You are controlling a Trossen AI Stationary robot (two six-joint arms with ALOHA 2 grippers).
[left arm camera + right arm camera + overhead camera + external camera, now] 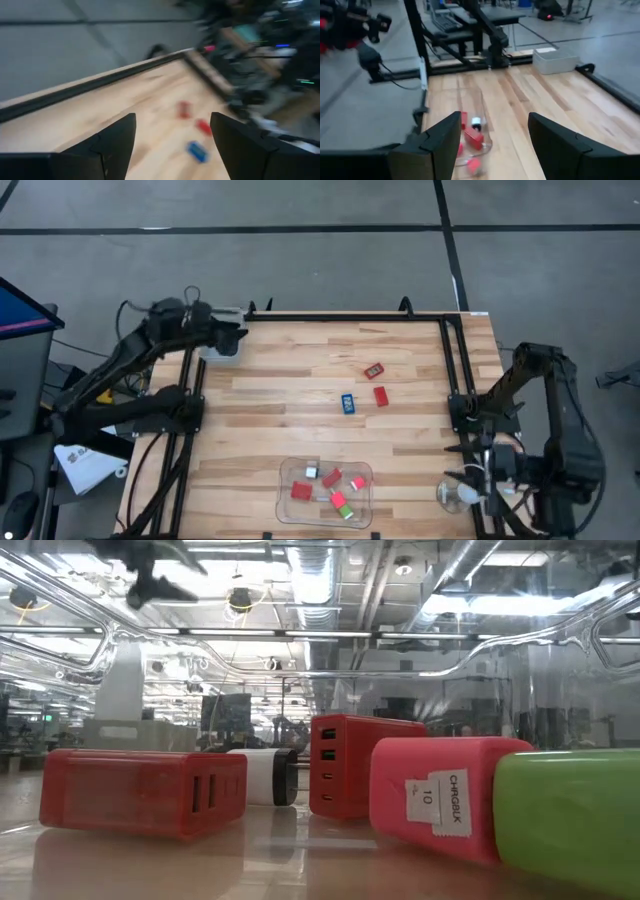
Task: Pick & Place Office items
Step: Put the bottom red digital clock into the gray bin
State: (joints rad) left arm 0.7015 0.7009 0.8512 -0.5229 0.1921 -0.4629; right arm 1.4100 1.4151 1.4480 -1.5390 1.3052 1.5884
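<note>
- Office items are split into two bunches right now: three loose ones out on the table (300, 400), namely a red block with a label (373, 370), a plain red block (381, 395) and a blue piece (348, 404), all near each other toward the right of centre.
- Clear tray (292, 507) at the near edge already has some in it: red blocks, a pink one, a green bit and a small white piece with a dark end. Low view sits right among them.
- Left gripper (172, 137) is up at the far left corner by a small pale bin (222, 348), fingers spread, nothing between them.
- Right gripper (492, 135) is moving at the near right, fingers apart and empty too.
- Looks like between-picks to me: next move is reaching for one of those three loose pieces, probably the blue one, and dropping square over it.
</note>
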